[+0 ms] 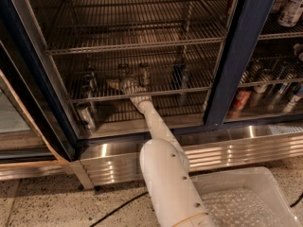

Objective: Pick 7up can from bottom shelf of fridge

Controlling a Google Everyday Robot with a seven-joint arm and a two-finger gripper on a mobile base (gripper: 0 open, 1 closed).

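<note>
We saw the hand at the front of the fridge's bottom shelf, could not tell if it was apart or together, and thought it should go slowly and straight to the 7up can just behind it.

Well below and right of my gripper, a clear plastic bin sat on the speckled floor. A black cable lay left of the bin, and a red can stood far right.

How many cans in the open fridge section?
At least 5; others may be hidden. On the bottom shelf: far-left can, second can behind the gripper, third can beside it, dark fourth can rightward. Fifth can below, left.
</note>
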